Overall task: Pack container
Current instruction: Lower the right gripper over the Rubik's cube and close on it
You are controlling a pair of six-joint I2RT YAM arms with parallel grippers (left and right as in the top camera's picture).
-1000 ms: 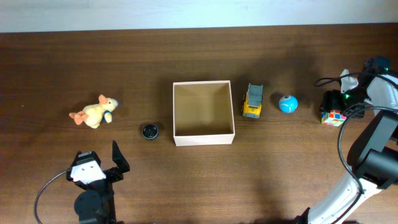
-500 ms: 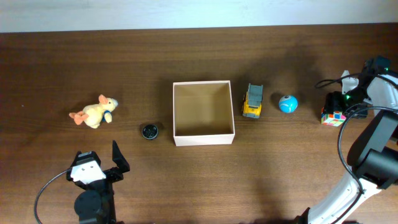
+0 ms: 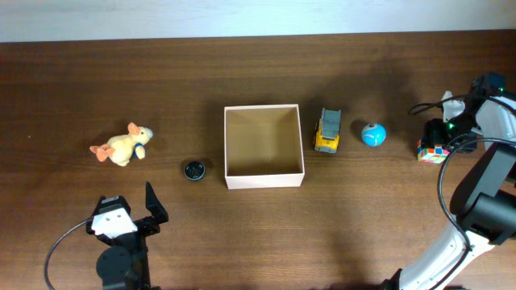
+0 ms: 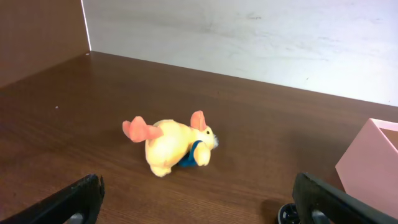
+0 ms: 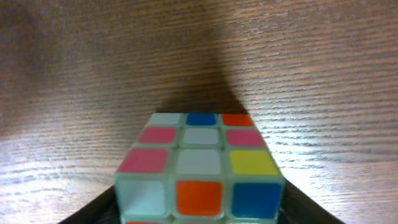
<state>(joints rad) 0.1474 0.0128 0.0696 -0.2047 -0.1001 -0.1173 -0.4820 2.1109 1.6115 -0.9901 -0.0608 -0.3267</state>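
Container (image 3: 264,180), truck (image 3: 327,130) near its right edge — left jaws spread, right jaws flanking cube (image 5: 200,168), grip unclear.

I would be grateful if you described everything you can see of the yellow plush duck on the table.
The plush duck is a small soft toy with a fuzzy pale-yellow body, orange feet at one end, another orange part near the head, and a blue piece at its neck, perhaps a scarf. It lies tipped on its side on the brown wooden table, well left of the box and up-left of a small dark round thing. Only the table touches it. The open left fingers are clear of it.
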